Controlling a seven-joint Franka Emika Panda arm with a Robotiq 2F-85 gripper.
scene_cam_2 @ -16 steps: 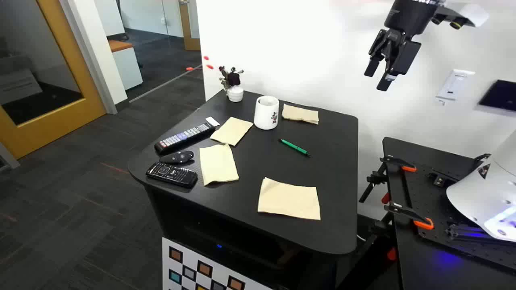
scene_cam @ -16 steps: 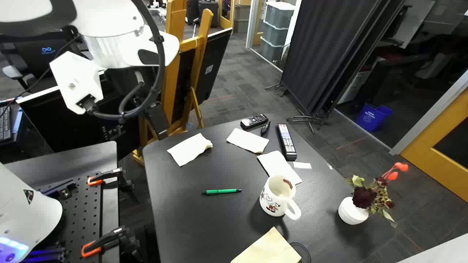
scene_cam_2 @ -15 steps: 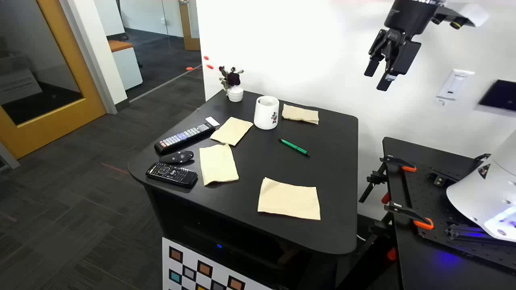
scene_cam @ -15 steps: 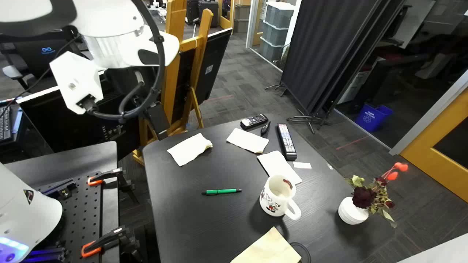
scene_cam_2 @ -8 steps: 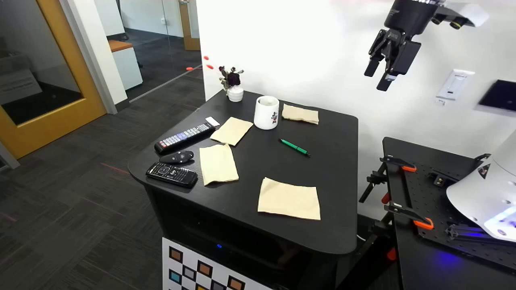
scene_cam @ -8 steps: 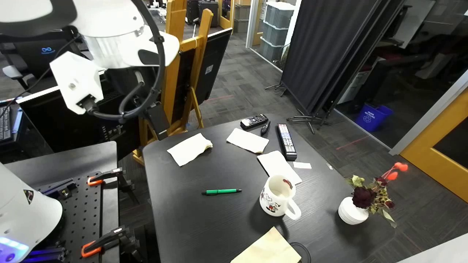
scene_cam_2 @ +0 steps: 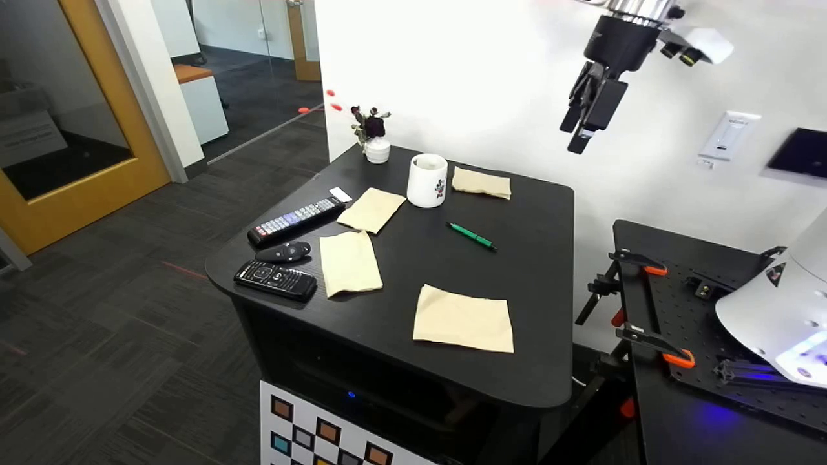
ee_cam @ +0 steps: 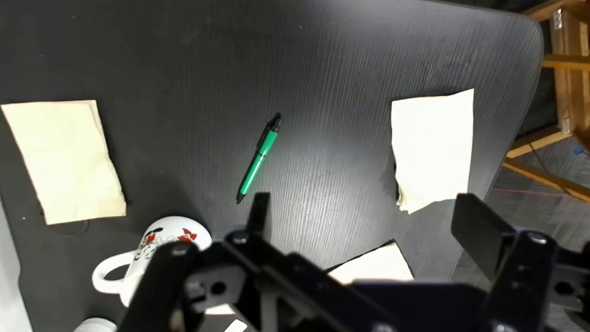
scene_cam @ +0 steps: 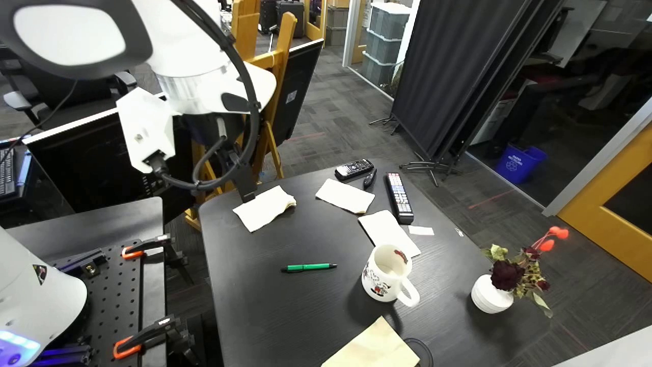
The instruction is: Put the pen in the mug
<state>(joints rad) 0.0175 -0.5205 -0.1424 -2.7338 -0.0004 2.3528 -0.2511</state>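
The green pen lies flat on the black table in both exterior views (scene_cam: pixel 309 267) (scene_cam_2: pixel 472 236). In the wrist view the pen (ee_cam: pixel 258 159) lies above the left fingertip, apart from it. The white mug with a side handle and cartoon print stands upright in both exterior views (scene_cam: pixel 379 283) (scene_cam_2: pixel 426 184). In the wrist view the mug (ee_cam: pixel 173 230) is at lower left, partly hidden by the gripper. My gripper (ee_cam: pixel 364 200) is open with nothing between its fingers. In an exterior view the gripper (scene_cam_2: pixel 574 135) hangs high above the table, tilted.
Several folded paper napkins (scene_cam_2: pixel 463 320) (ee_cam: pixel 433 147) lie around the pen. Black remotes (scene_cam: pixel 400 198) (scene_cam_2: pixel 276 279) lie near a table edge. A small white vase with dark red flowers (scene_cam: pixel 491 294) stands beyond the mug. Clamps (scene_cam: pixel 147 244) hold the robot's base plate.
My arm has moved over toward the table and a little lower, and the wrist has turned somewhat. The pen and the mug have not moved.
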